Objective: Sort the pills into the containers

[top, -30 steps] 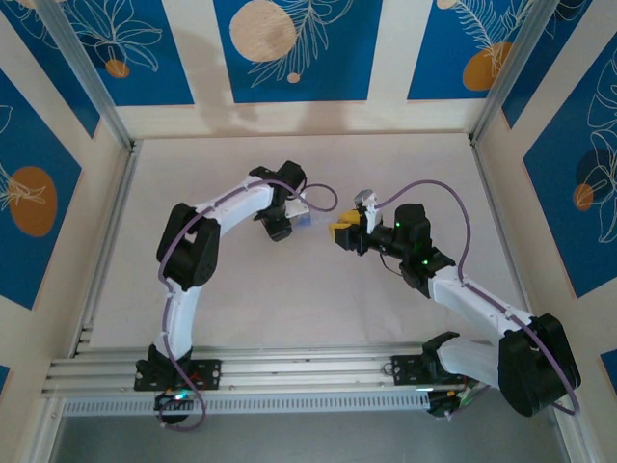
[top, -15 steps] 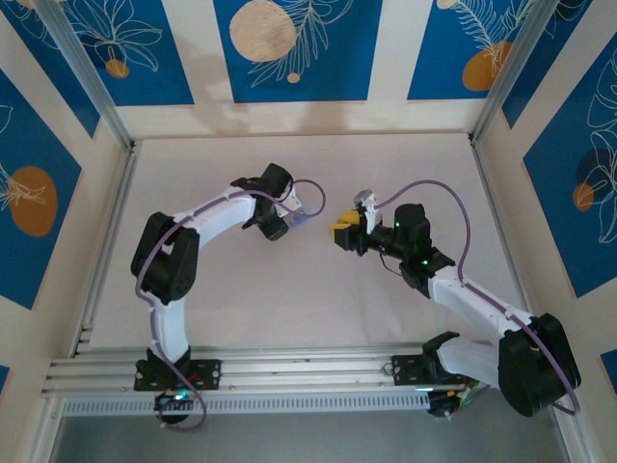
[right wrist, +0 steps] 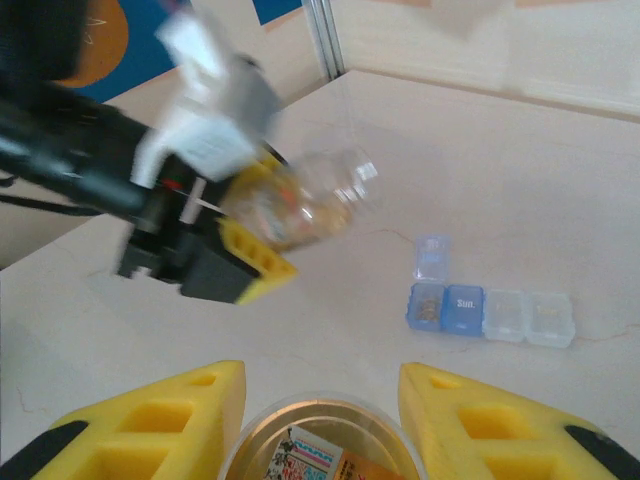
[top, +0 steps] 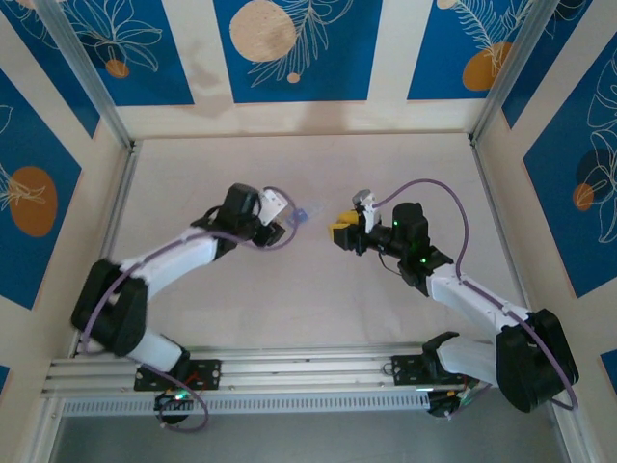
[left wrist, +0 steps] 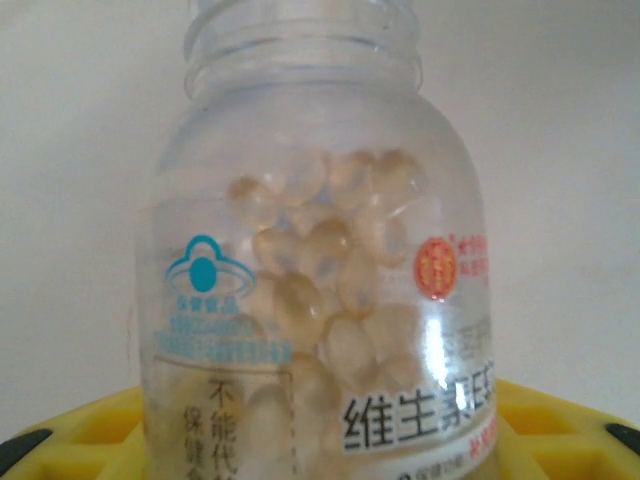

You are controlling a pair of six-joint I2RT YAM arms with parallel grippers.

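Observation:
My left gripper (left wrist: 320,435) is shut on a clear vial (left wrist: 315,270) full of tan-beige pills (left wrist: 310,290), neck uncapped. In the right wrist view the vial (right wrist: 300,205) lies tilted in the left gripper (right wrist: 250,255), its mouth toward the pill box (right wrist: 490,312). That box is part blue and part clear. One lid (right wrist: 432,257) stands open over a blue compartment (right wrist: 427,305) with tan bits inside. My right gripper (right wrist: 320,385) is shut on a round clear cap (right wrist: 320,440). From above, the left gripper (top: 273,231) is just left of the pill box (top: 301,214), and the right gripper (top: 339,232) is just right of it.
The pale table (top: 308,289) is walled by blue-patterned panels (top: 289,48) at the back and sides. An aluminium rail (top: 289,371) runs along the near edge by the arm bases. Bare table lies round the box.
The left arm has swung its elbow out to the left and low, and its gripper with the vial has risen, staying just left of the pill box. The right arm has stayed still.

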